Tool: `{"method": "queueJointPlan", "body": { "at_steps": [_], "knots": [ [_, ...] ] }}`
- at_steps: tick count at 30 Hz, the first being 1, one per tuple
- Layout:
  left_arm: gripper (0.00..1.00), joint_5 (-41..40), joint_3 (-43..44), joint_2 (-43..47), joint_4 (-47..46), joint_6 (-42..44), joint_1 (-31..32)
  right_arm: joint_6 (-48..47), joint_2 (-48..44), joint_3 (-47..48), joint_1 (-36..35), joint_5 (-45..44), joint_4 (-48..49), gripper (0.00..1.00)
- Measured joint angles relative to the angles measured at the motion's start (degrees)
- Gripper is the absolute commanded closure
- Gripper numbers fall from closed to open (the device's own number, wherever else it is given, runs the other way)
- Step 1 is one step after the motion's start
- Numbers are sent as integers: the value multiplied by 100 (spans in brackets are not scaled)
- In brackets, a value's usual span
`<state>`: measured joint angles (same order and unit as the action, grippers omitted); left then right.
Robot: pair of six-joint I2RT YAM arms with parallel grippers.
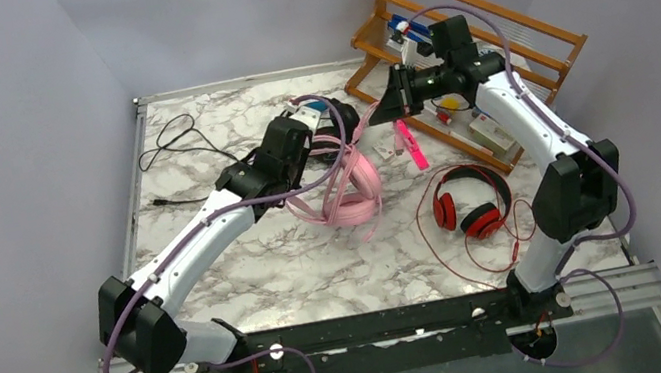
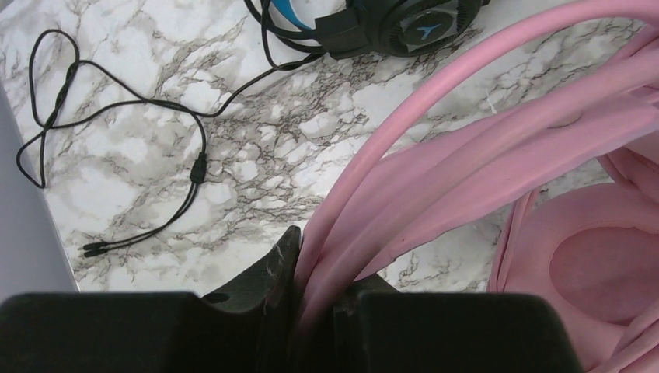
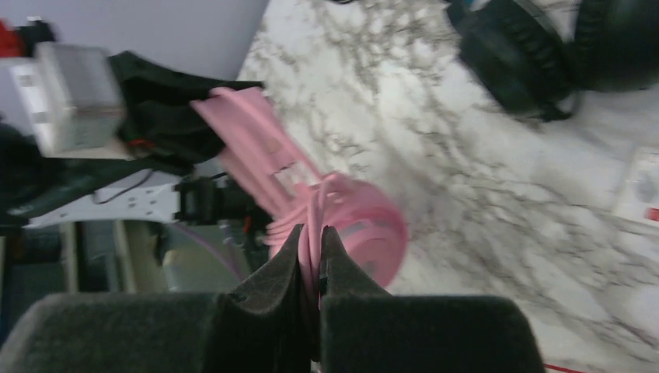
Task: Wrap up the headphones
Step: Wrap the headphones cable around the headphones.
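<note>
Nearest, left gripper [image 2: 315,311] is clamping narrowly on the band of the pink headset [image 1: 355,192], mid-table [image 1: 269,268]. Black headset [image 2: 404,19] is lying just behind, its lead sprawling loose. Right gripper [image 3: 311,256] is pinching the pink cable [image 3: 315,210], nearly shut; wrapping looks partway. Red headset [image 1: 472,205] is waiting at right, unwrapped.
</note>
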<state>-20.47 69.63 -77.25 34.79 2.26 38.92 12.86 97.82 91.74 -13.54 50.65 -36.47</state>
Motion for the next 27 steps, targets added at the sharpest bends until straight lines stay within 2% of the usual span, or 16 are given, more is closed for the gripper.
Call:
{"method": "queueJointPlan", "body": {
  "at_steps": [5,11,15,20,27],
  "knots": [
    [100,-238,20,-330,70,-514,-7,1104,-201,-520,-466,658,809,100],
    [100,-356,326,-564,492,-1309,-4,3027,-909,-1904,-1027,723,2717,100],
    [100,-249,695,-713,750,-1818,-4,3915,-1449,-2752,-1403,101,4103,100],
    [100,-92,885,-776,955,-2297,24,4465,-1685,-3497,-1816,-1010,5440,100],
    [100,13,1158,-918,1377,-2710,98,4247,-1685,-3812,-2326,-2634,6177,100]
  ]
}}
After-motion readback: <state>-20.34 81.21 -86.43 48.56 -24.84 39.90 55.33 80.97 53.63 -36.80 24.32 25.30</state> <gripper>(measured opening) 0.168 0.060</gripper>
